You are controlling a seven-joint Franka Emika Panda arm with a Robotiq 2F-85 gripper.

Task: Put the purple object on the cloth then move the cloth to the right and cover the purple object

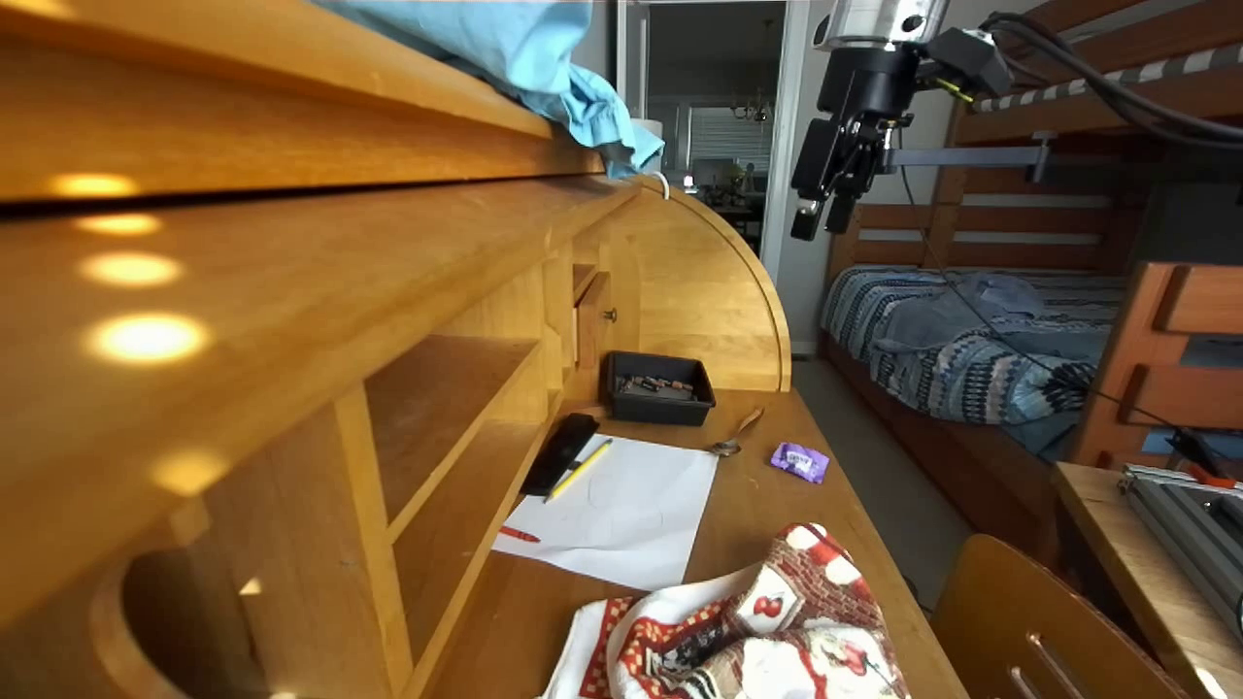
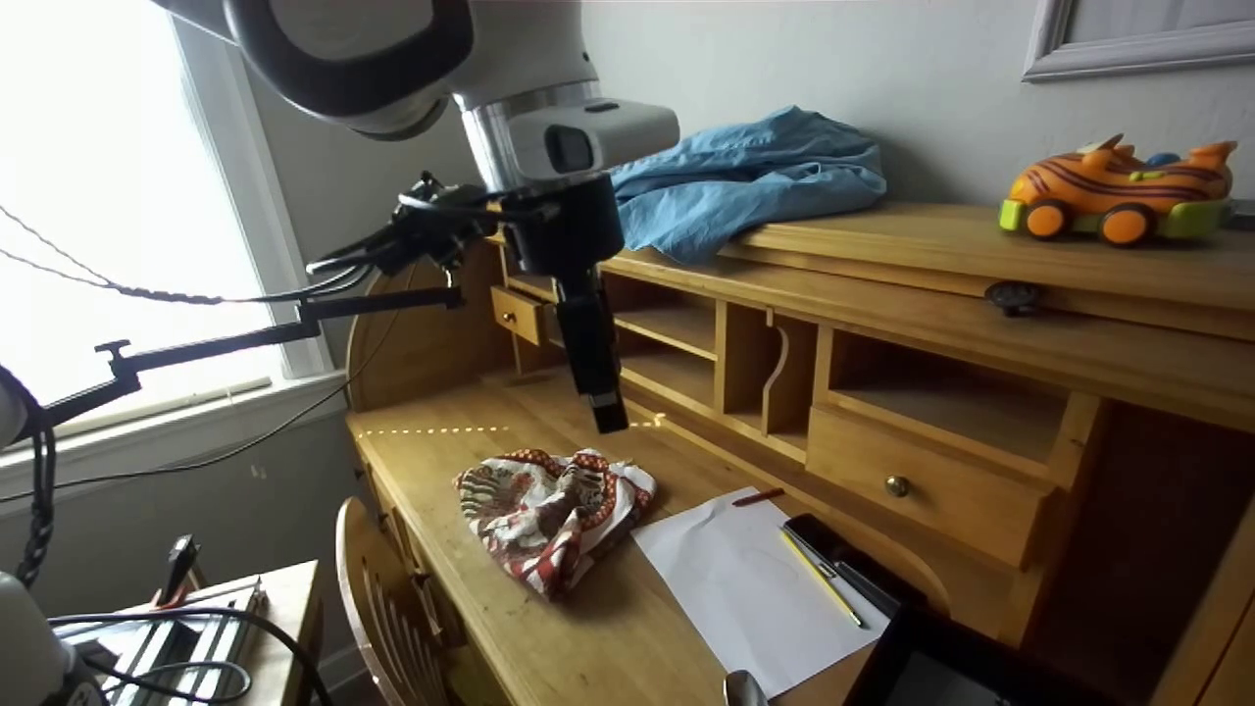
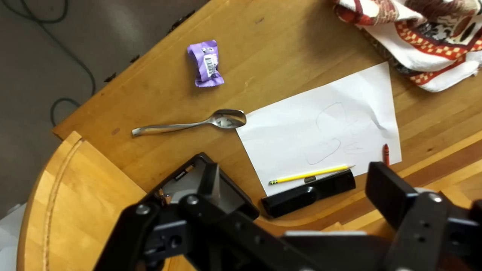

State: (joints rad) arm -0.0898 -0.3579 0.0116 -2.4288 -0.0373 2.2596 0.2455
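Because the purple packet point(image 3: 207, 64) lay near the white paper point(image 3: 290, 128), apart from the cloth point(image 3: 433, 45) beside the paper's other end, the gripper point(image 3: 293, 180) hung higher, wide and empty, as I guessed, for fetching it.

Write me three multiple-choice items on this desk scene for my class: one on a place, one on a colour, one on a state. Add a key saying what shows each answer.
1. Where is the purple packet relative to the patterned cloth?
A) under it
B) on top of it
C) apart from it

2. What colour is the pencil?
A) green
B) yellow
C) blue

3. How do the jaws stand?
A) open, holding nothing
B) shut on the packet
C) shut on the pencil

Key:
1. C: bare desktop lies between them in the wrist view.
2. B: its shaft shows yellow.
3. A: they stand wide apart with nothing gripped.
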